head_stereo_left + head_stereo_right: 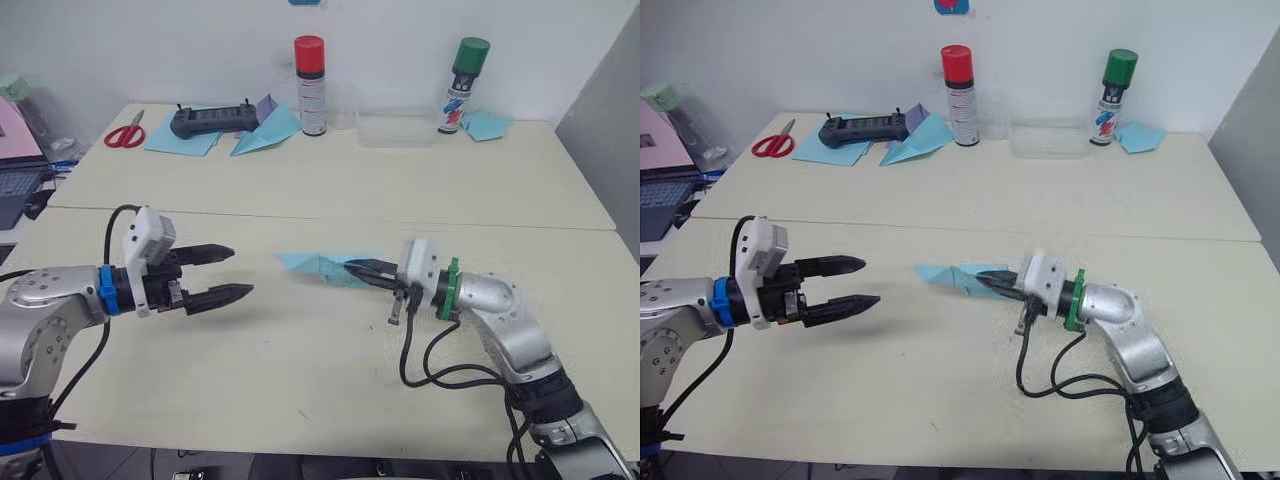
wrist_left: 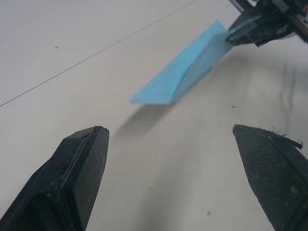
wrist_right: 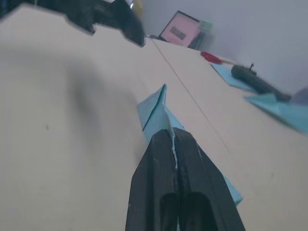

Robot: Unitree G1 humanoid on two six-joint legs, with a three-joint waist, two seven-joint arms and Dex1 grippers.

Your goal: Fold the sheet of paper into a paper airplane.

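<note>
Light-blue paper airplane (image 1: 322, 264) — narrow, creased dart | right gripper (image 1: 352, 268) clamped on it | left gripper (image 1: 236, 272) wide open — empty

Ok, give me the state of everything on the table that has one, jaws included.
paper airplane: folded, held off the table
right gripper: jaws shut on it
left gripper: jaws open, empty
red-capped spray can: upright, capped
green-capped spray can: upright, capped
scissors: closed, lying flat
</note>
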